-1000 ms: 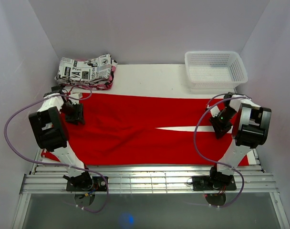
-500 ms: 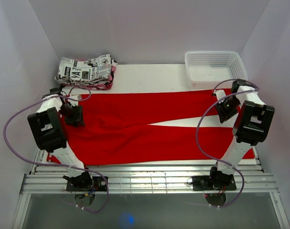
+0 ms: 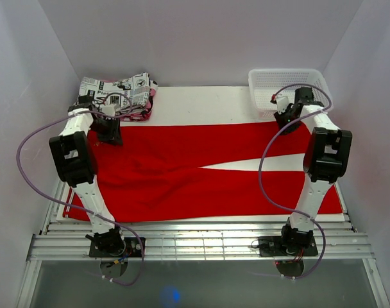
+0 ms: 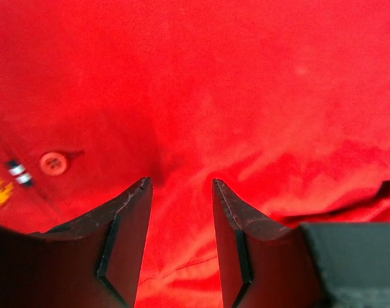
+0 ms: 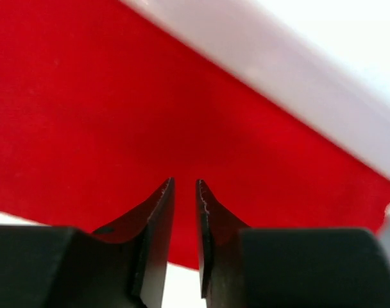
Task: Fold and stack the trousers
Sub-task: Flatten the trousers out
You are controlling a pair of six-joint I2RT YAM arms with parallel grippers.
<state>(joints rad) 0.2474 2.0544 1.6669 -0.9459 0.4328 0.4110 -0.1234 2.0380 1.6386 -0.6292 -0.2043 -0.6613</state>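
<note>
The red trousers [image 3: 182, 170] lay spread flat on the tabletop [image 3: 201, 102]. Their two legs ended just in front of the white mesh basket [image 3: 262, 72], and the waist was well to the basket's left. A thin wedge of bare tabletop showed between the legs.

The right gripper [image 3: 286, 115] hung over the far leg, just in front of the basket. Its wrist view showed the gripper [image 5: 185, 181] almost clenched, with only a sliver between the fingers and no cloth visibly caught. The left gripper [image 3: 110, 133] sat at the waist end, far to the basket's left. It was released, the gripper [image 4: 181, 183] spread over the fabric close to a red button [image 4: 53, 162]. A folded newspaper-print garment [image 3: 118, 93] lay beyond it, level with the basket.

The main risk looked to be an uneven fold. The right gripper would probably have to open before it could take the hem; nearly closed as it was, it would likely only shove the leg into a wrinkle. It also had little room, so a lift could knock the basket. On the left, a shallow pinch might catch only the top layer and leave the under layer behind.
</note>
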